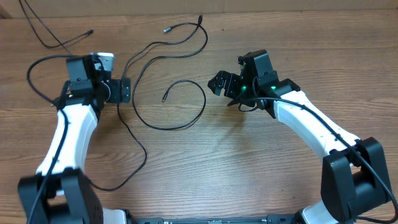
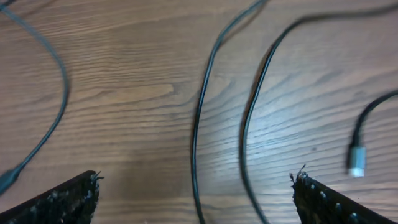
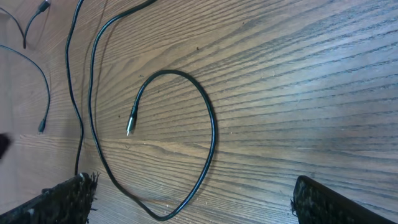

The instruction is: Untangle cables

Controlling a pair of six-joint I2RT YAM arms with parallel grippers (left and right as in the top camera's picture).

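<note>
The cables (image 1: 163, 129) lie loose on the table (image 1: 249, 155), in the middle ground between the two arms. One cord forms an open loop, its metallic plug end (image 1: 165, 96) pointing inward, and runs on in a long curve toward the far edge. A second plug (image 1: 166, 28) lies near the far edge, and a further thin cord (image 1: 74, 38) lies at the far left. The left end effector (image 1: 124, 90) stands just beside the loop's left side, released and holding nothing. Its wrist view shows two strands (image 2: 199, 106) running across the wood between the spread fingers (image 2: 78, 196), apparently untouched. The right end effector (image 1: 219, 84) sits near the loop's right side, likewise released and empty. In its wrist view the loop (image 3: 213, 134) lies ahead of the fingers (image 3: 323, 199), apart from them.
</note>
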